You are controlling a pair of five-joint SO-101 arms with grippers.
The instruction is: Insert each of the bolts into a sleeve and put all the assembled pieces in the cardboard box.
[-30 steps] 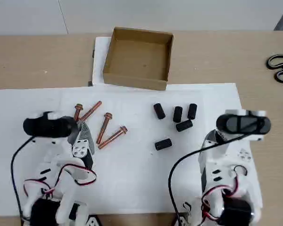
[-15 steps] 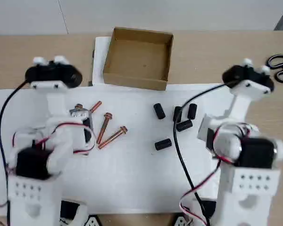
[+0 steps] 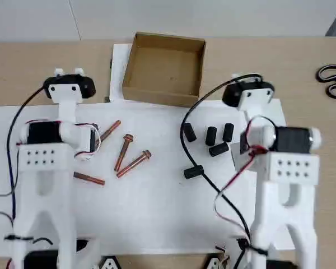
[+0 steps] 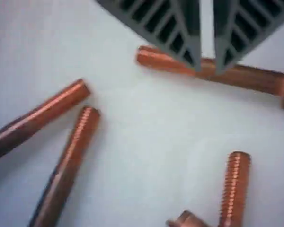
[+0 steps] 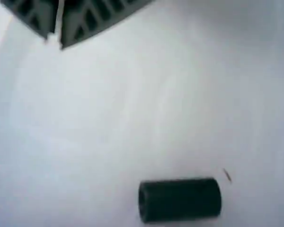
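White paper (image 3: 157,224) covers the tan table (image 3: 17,73), cardboard box (image 3: 162,96) upper centre, scissors (image 3: 331,78) upper right; left gripper (image 4: 207,66) and right gripper (image 5: 54,40) both sit closed.

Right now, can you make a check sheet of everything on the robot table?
Surface: tan table, with white paper under the work area.
Job's things: five copper bolts loose on the paper; five black sleeves, none on a bolt; cardboard box empty.
Clutter: scissors on the bare table, off the paper.
Grippers: left gripper right above a bolt; right gripper shut, holding nothing, one sleeve nearby.
Cables: black cables hang from both arms, one curving past the sleeves.
Surroundings: pale surface beyond the table.
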